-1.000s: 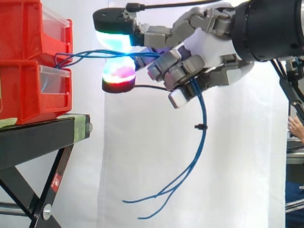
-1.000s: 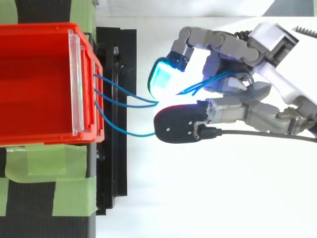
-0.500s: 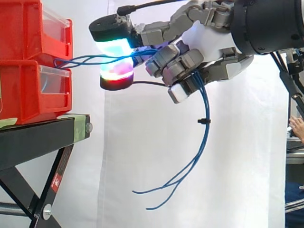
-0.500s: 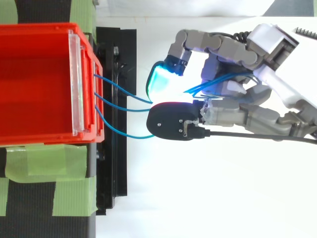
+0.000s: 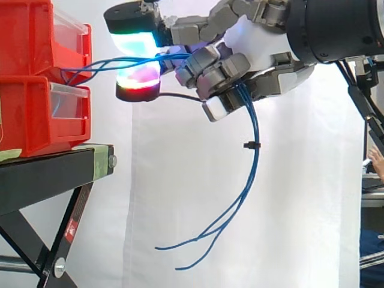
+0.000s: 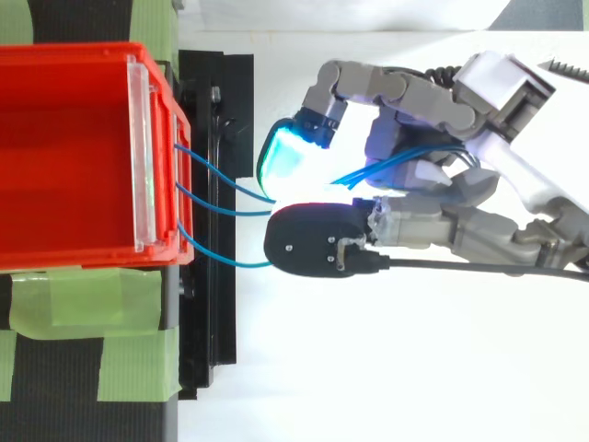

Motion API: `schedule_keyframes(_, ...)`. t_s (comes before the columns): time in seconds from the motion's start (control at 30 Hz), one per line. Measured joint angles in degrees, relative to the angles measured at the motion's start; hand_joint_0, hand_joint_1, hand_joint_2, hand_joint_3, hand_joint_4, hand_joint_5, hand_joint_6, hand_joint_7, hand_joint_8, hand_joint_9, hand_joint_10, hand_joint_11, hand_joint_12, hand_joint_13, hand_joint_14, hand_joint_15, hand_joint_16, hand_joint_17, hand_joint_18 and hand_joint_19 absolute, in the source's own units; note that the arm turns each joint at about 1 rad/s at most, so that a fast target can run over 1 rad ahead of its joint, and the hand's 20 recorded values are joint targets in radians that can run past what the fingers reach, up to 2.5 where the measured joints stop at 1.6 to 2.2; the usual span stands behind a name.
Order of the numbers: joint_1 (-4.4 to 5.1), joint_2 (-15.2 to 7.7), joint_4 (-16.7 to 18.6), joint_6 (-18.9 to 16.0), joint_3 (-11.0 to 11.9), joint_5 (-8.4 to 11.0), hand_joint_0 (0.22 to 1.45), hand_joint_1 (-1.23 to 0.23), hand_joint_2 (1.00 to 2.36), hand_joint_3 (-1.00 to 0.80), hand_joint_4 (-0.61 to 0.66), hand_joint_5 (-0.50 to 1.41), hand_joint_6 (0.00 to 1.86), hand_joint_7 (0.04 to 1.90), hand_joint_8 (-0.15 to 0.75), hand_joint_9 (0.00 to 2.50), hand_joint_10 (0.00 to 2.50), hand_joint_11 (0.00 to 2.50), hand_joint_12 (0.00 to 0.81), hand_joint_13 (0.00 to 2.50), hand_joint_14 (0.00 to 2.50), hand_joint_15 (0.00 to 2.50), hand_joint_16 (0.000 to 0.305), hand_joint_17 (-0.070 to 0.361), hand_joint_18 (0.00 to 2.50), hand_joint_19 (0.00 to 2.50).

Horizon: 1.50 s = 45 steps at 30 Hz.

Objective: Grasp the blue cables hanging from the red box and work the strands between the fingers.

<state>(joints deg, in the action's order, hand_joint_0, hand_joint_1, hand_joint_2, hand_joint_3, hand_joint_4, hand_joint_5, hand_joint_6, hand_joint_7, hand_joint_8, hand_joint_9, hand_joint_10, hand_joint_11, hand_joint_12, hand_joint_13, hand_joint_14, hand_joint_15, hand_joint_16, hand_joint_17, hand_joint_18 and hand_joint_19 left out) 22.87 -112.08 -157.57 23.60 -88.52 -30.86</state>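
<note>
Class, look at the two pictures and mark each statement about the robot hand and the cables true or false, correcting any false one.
1. The hand has its fingers curled round the blue cables. True.
2. The cables' free ends dangle below the hand. True.
3. The cables come out of a green box. False: they come out of the red box.
4. The hand rests on the black stand. False: it is in the air, apart from the stand.

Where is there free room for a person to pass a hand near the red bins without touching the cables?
Free: the space under the hand, between the black stand and the hanging blue cables. Crowded: the gap between the red bins and the glowing fingertips, where the cables cross.
</note>
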Motion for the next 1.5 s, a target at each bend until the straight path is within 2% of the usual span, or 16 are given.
schedule_keyframes(0.1, 0.46, 0.0, 0.5, -0.6, 0.0, -0.48, 0.94, -0.64, 1.02, -0.31, 0.27, 0.05, 0.60, 1.20, 0.539, 0.48, 2.50, 2.50, 0.596, 1.15, 2.50, 1.63, 0.060, 0.136, 1.61, 0.79)
schedule_keyframes(0.2, 0.96, 0.0, 0.7, -1.1, 0.0, -1.36, 0.95, -0.62, 1.02, -0.23, 0.27, 0.05, 0.63, 1.19, 0.541, 0.49, 2.50, 2.50, 0.598, 1.15, 2.50, 1.63, 0.060, 0.136, 1.61, 0.78)
schedule_keyframes(0.3, 1.30, -0.1, 0.6, -1.3, 0.0, -2.00, 0.90, -0.60, 1.02, -0.55, 0.27, 0.04, 0.62, 1.20, 0.552, 0.49, 2.50, 2.50, 0.603, 1.15, 2.50, 1.66, 0.061, 0.137, 1.61, 0.77)
schedule_keyframes(0.37, 1.47, -0.1, 0.6, -1.4, 0.0, -2.21, 0.90, -0.59, 1.02, -0.60, 0.28, 0.04, 0.61, 1.20, 0.550, 0.49, 2.50, 2.50, 0.603, 1.15, 2.50, 1.65, 0.061, 0.137, 1.61, 0.77)
schedule_keyframes(0.43, 1.61, -0.1, 0.5, -1.6, 0.0, -2.31, 0.97, -0.61, 1.02, -0.35, 0.27, 0.03, 0.64, 1.19, 0.550, 0.49, 2.50, 2.50, 0.600, 1.15, 2.50, 1.64, 0.060, 0.136, 1.61, 0.77)
schedule_keyframes(0.5, 1.69, -0.1, 0.5, -1.8, 0.0, -2.33, 1.04, -0.61, 1.02, 0.11, 0.27, 0.01, 0.76, 1.13, 0.544, 0.49, 2.50, 2.50, 0.597, 1.16, 2.50, 1.61, 0.062, 0.139, 1.60, 0.71)
schedule_keyframes(0.57, 1.77, -0.1, 0.5, -2.0, 0.0, -2.35, 1.04, -0.61, 1.02, 0.21, 0.27, 0.04, 0.76, 1.13, 0.542, 0.49, 2.50, 2.50, 0.600, 1.17, 2.50, 1.62, 0.064, 0.144, 1.62, 0.69)
schedule_keyframes(0.63, 1.88, -0.1, 0.6, -2.3, 0.0, -2.34, 0.97, -0.61, 1.02, 0.00, 0.29, 0.11, 0.68, 1.17, 0.550, 0.48, 2.50, 2.50, 0.607, 1.18, 2.50, 1.65, 0.068, 0.153, 1.66, 0.69)
schedule_keyframes(0.7, 2.00, -0.1, 0.6, -2.7, 0.0, -2.34, 0.92, -0.59, 1.02, -0.28, 0.28, 0.19, 0.39, 1.29, 0.551, 0.47, 2.50, 2.50, 0.607, 1.16, 2.50, 1.66, 0.065, 0.146, 1.61, 0.69)
schedule_keyframes(0.73, 2.04, -0.1, 0.5, -3.0, 0.0, -2.34, 0.92, -0.58, 1.02, -0.26, 0.28, 0.20, 0.34, 1.31, 0.549, 0.47, 2.50, 2.50, 0.605, 1.15, 2.50, 1.66, 0.063, 0.142, 1.59, 0.71)
schedule_keyframes(0.8, 2.14, -0.1, 0.5, -3.8, 0.0, -2.31, 1.05, -0.59, 1.02, 0.15, 0.27, 0.25, 0.20, 1.34, 0.540, 0.47, 2.50, 2.50, 0.591, 1.13, 2.50, 1.62, 0.062, 0.139, 1.54, 0.61)
schedule_keyframes(0.9, 2.25, -0.1, 0.4, -4.6, -0.1, -2.22, 1.07, -0.60, 1.01, 0.25, 0.25, 0.31, 0.08, 1.38, 0.538, 0.47, 2.50, 2.50, 0.592, 1.14, 2.50, 1.65, 0.063, 0.141, 1.53, 0.58)
schedule_keyframes(0.97, 2.26, -0.1, 0.4, -4.8, -0.1, -2.16, 1.05, -0.60, 1.01, 0.20, 0.24, 0.32, 0.06, 1.40, 0.540, 0.47, 2.50, 2.50, 0.603, 1.15, 2.50, 1.64, 0.063, 0.142, 1.55, 0.63)
schedule_keyframes(1.1, 2.31, -0.1, 0.3, -5.1, -0.1, -2.11, 0.98, -0.62, 1.02, -0.16, 0.23, 0.31, 0.03, 1.43, 0.538, 0.44, 2.50, 2.50, 0.599, 1.12, 2.50, 1.68, 0.060, 0.134, 1.57, 0.82)
schedule_keyframes(1.33, 2.32, -0.1, 0.3, -6.0, -0.1, -2.05, 0.99, -0.63, 1.02, -0.11, 0.25, 0.29, 0.11, 1.40, 0.527, 0.44, 2.50, 2.50, 0.592, 1.12, 2.50, 1.64, 0.060, 0.135, 1.59, 0.83)
schedule_keyframes(1.5, 2.32, -0.1, 0.1, -6.5, -0.1, -2.02, 0.85, -0.63, 1.02, -0.59, 0.29, 0.26, 0.12, 1.41, 0.549, 0.43, 2.50, 2.50, 0.602, 1.11, 2.50, 1.66, 0.062, 0.139, 1.55, 0.79)
